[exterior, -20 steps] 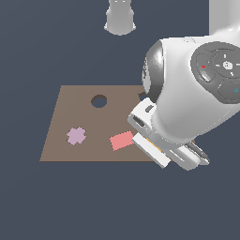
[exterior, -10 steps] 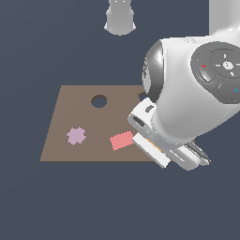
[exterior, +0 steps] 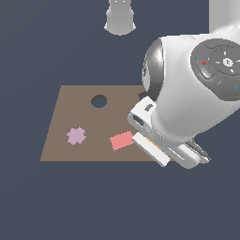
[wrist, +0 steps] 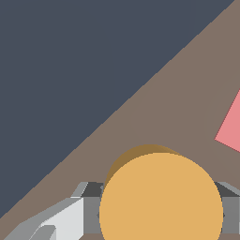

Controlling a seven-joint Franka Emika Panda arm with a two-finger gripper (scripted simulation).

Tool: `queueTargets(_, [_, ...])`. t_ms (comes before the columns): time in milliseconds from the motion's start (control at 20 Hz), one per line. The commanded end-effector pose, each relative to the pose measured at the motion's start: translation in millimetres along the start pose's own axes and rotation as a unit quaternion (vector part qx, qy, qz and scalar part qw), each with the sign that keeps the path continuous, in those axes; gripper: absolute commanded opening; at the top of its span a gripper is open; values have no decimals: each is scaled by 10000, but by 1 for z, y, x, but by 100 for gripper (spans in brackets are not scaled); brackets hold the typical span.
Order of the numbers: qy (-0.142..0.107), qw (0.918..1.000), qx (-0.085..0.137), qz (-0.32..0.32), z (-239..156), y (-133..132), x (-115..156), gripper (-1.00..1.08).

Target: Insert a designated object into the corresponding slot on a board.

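Here, in the exterior view, the brown board point(exterior: 61, 136) lies flat on the dark floor, and the white bulk of the arm point(exterior: 192, 98) hangs over its end at the exterior view's right, hiding that part of it. The round slot point(exterior: 99, 101) shows as a dark hole near the board's far edge, open and with nothing in it. A pale purple cross-shaped piece point(exterior: 76, 136) rests on the board toward the exterior view's left, and a red rectangle point(exterior: 122, 140) lies nearer the middle, just beside the arm's white hand. A sliver of a second dark hole point(exterior: 141, 96) peeks out at the edge of the arm. A grey stub of the robot's base point(exterior: 120, 16) stands beyond the board. The orange disc is hidden here behind the hand — only a thin orange strip shows under it. In the wrist view, the orange disc point(wrist: 161, 197) fills the space between the two grey fingers point(wrist: 91, 211), which press against its sides, so the gripper point(wrist: 159, 213) is pinching the disc. The disc sits above the brown board point(wrist: 187, 93), with its darker side showing behind it; whether it touches the surface cannot be told. A corner of the red rectangle point(wrist: 232, 126) lies well apart from the disc, and the board's straight edge runs diagonally against the dark floor point(wrist: 70, 61).
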State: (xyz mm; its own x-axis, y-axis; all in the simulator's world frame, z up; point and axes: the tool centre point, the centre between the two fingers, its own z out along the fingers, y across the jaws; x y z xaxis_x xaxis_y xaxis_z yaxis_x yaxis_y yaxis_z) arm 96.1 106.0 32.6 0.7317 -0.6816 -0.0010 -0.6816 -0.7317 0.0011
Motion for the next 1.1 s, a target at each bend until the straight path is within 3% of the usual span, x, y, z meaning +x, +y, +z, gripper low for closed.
queueTargets(0, [2, 10000, 3, -66, -1, 2, -2, -100])
queueTargets(600, [3, 9957, 3, -928, -2, 32, -22, -100])
queueTargets(850, [3, 9879, 3, -1548, -2, 56, -33, -100])
queueTargets(1050, [3, 9769, 4, -2139, -3, 80, -40, -100])
